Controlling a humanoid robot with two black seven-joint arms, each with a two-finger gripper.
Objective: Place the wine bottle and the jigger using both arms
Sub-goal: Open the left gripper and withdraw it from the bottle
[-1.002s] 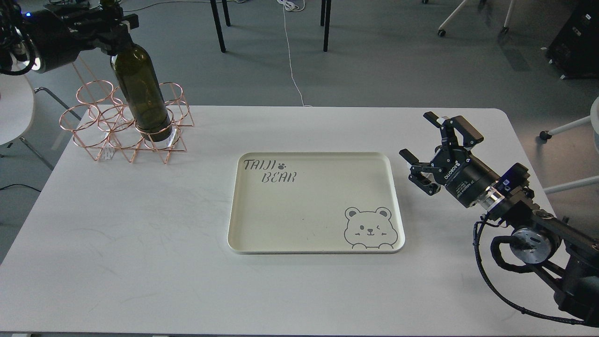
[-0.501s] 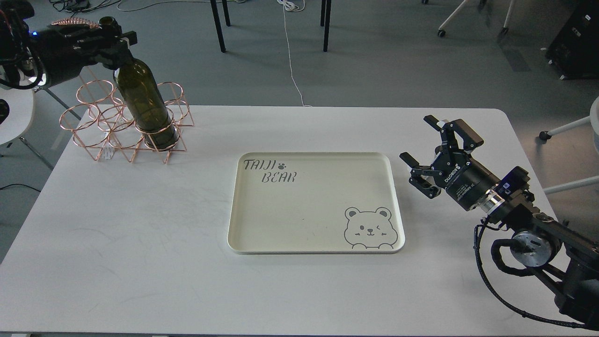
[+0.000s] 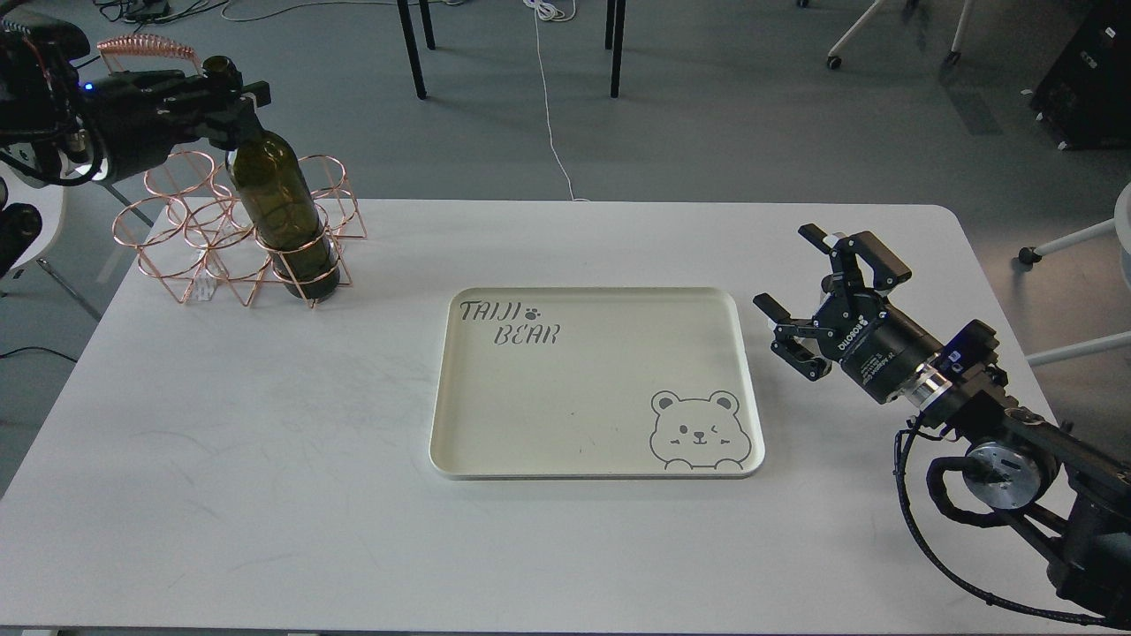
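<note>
The dark olive-green wine bottle (image 3: 281, 216) stands tilted in the front right ring of a copper wire rack (image 3: 190, 243) at the table's far left. My left gripper (image 3: 231, 87) is shut on the bottle's neck just below its mouth. My right gripper (image 3: 795, 278) is open and empty, hovering just right of the cream tray (image 3: 495, 389), fingers pointing up and left. The jigger is out of view.
The cream tray printed with "TAIJI BEAR" and a bear face lies at the table's middle. Table legs, a white cable (image 3: 548, 97) and chair bases stand on the grey floor behind. A white chair (image 3: 26, 221) is at the far left.
My left gripper has lowered the bottle deeper into the rack ring, so the bottle's mouth has come down into view. My right gripper has barely shifted.
</note>
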